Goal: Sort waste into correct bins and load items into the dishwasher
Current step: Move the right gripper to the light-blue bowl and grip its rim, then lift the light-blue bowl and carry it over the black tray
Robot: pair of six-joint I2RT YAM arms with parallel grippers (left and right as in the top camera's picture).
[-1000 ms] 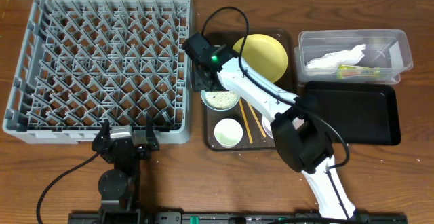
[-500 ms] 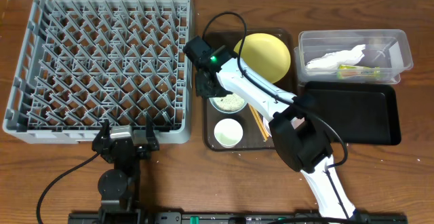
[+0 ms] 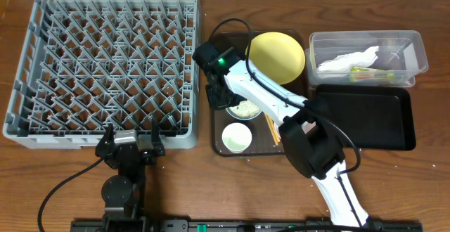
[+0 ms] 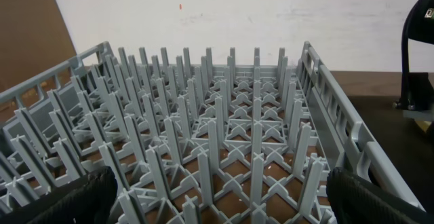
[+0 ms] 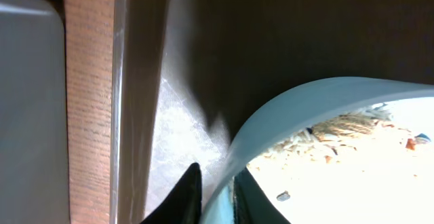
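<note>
My right gripper (image 3: 226, 97) is shut on the rim of the light blue bowl (image 3: 245, 109), which holds loose rice scraps (image 3: 246, 108). The right wrist view shows the two fingers (image 5: 215, 190) pinching the bowl's rim (image 5: 305, 105), with rice (image 5: 339, 132) inside. The yellow plate (image 3: 277, 55), the white cup with a greenish inside (image 3: 237, 138) and the chopsticks (image 3: 271, 129) lie on the brown tray. The clear tub (image 3: 415, 49) holds the white napkin (image 3: 344, 61) and the snack wrapper (image 3: 371, 74). The black tray (image 3: 365, 116) lies in front of it. My left gripper (image 4: 220, 207) is open at the grey dish rack's (image 4: 224, 115) front edge. The white bowl is hidden.
The dark brown serving tray (image 3: 219, 147) sits between the dish rack (image 3: 105, 63) and the two bins. My right arm stretches across it from the front right. Bare wooden table (image 3: 408, 183) lies in front of the bins.
My right gripper has carried the light blue bowl to the right and toward the front. The yellow plate has shifted slightly right. The left arm has not moved.
</note>
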